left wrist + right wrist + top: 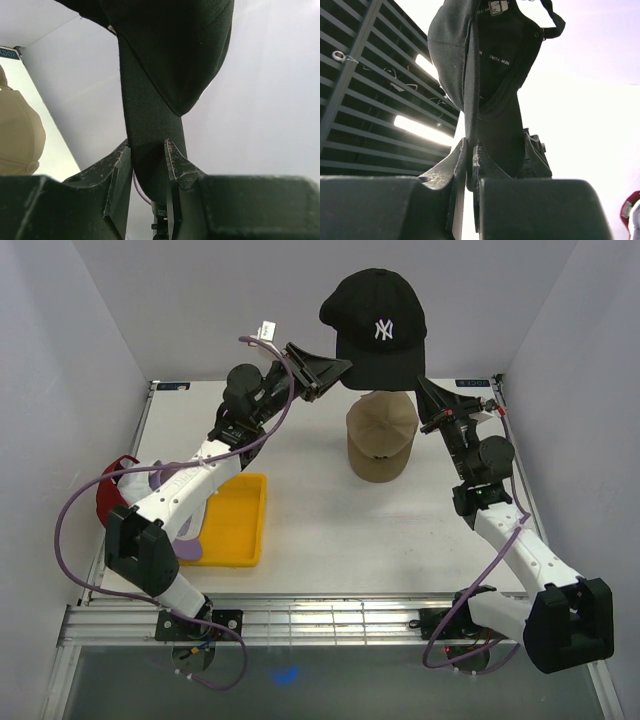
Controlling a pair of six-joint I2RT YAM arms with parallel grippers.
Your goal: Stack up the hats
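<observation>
We're in a robotics lab cell here: plain white walls (70, 330) boxing in a white surface (340, 530), aluminium rail (300, 620) at its near edge, strip lights (420, 131) overhead.

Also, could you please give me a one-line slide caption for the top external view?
The left gripper and right gripper hold a black cap over a tan cap.

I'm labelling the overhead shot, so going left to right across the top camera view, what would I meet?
From the left: red cap → yellow tray → left end effector → black cap → right end effector.
</observation>
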